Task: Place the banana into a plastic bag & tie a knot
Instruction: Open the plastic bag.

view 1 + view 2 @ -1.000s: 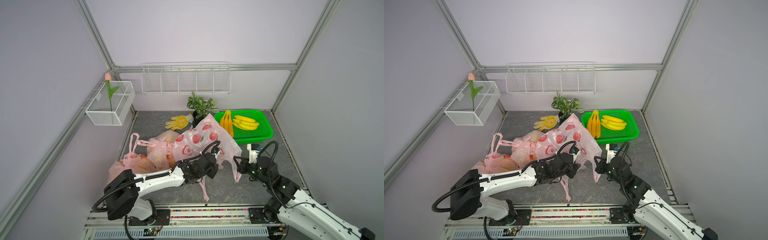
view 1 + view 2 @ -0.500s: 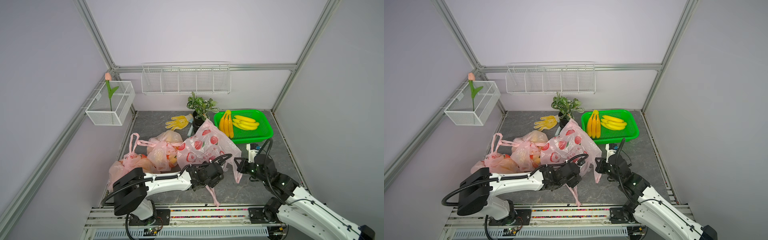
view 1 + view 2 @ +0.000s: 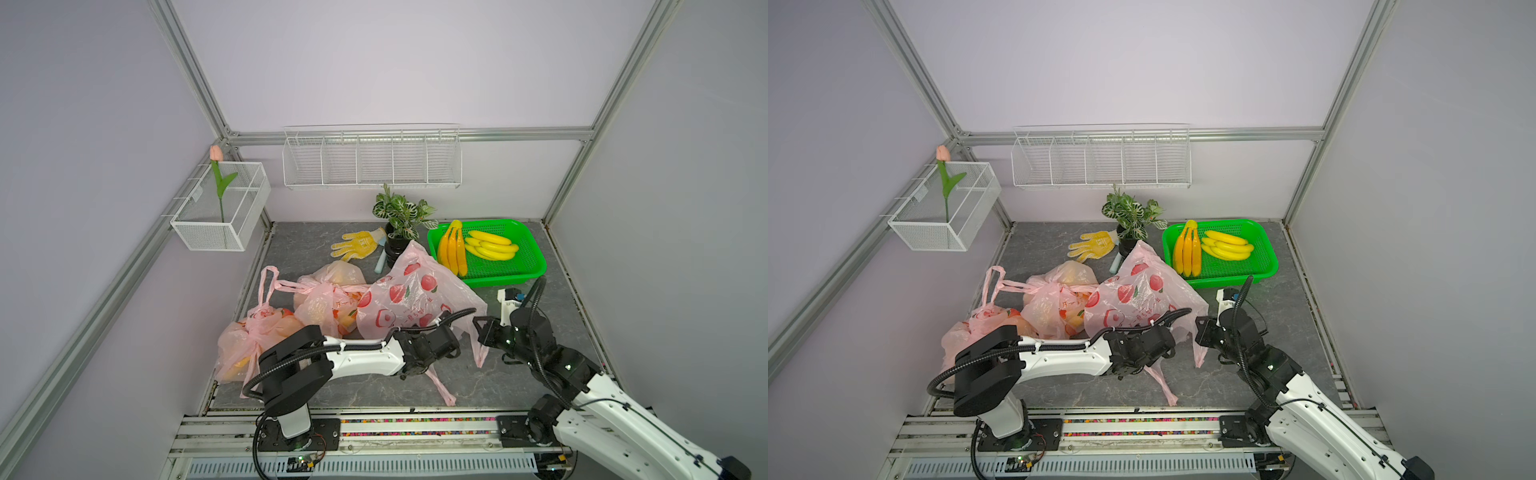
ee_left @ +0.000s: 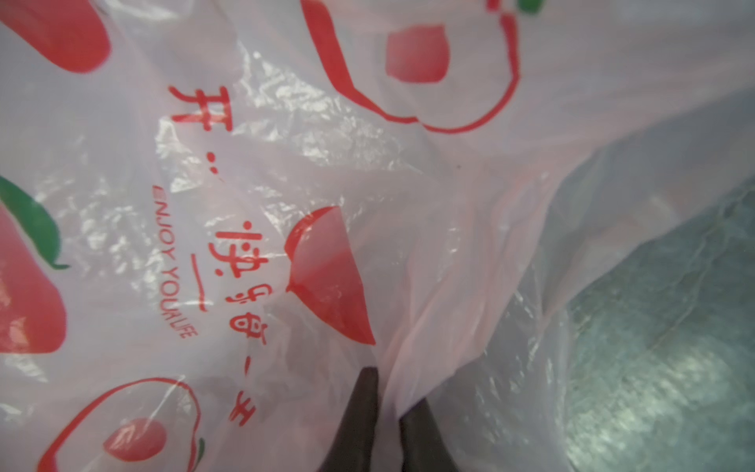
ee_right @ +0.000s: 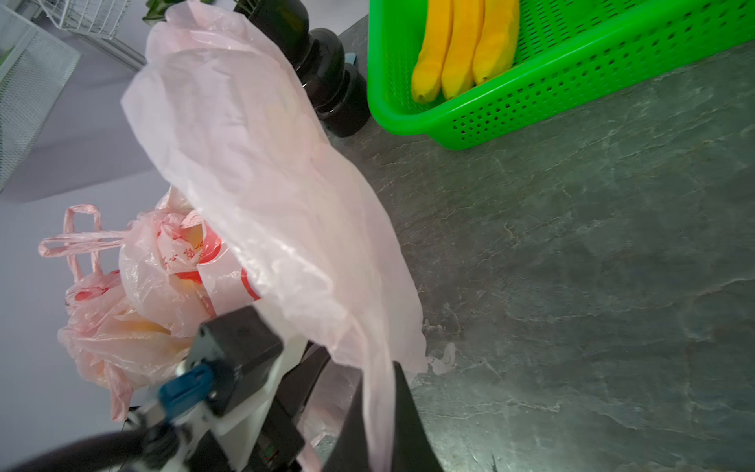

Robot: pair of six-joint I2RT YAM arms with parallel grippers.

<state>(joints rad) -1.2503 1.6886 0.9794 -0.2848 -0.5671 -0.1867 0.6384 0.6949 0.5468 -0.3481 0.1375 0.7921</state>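
**Left gripper and right gripper are both clamping the printed bag while the bananas are lying in the green basket**

The bananas are resting inside the green basket as two bunches. A darker orange-yellow bunch is lying along the basket wall nearest the printed bag. A paler yellow bunch is lying in the middle of the basket.

The printed bag is standing puffed up just beside the green basket, on the side toward the left arm. Whether it is touching the basket I cannot tell.

In the left wrist view, the left gripper's dark fingers are pressing together with a fold of the bag's pink film caught between them. Red fruit prints and lettering are filling most of that view.

In the right wrist view, the right gripper is squeezing a thin strip of the same bag between its closed fingers. The green basket is showing beyond it across the grey tabletop.

In both top views, the left gripper is sitting low over the tabletop and the right gripper higher above it, both on the robot's side of the green basket. The right gripper is nearer the basket than the left. One loose handle of the printed bag is trailing on the tabletop, farther from the basket than both grippers.

Two knotted pink bags holding fruit are lying beyond the printed bag, well apart from the green basket. A potted plant is standing just beside the basket's far corner. A yellow glove is lying past the plant, farther from the basket.
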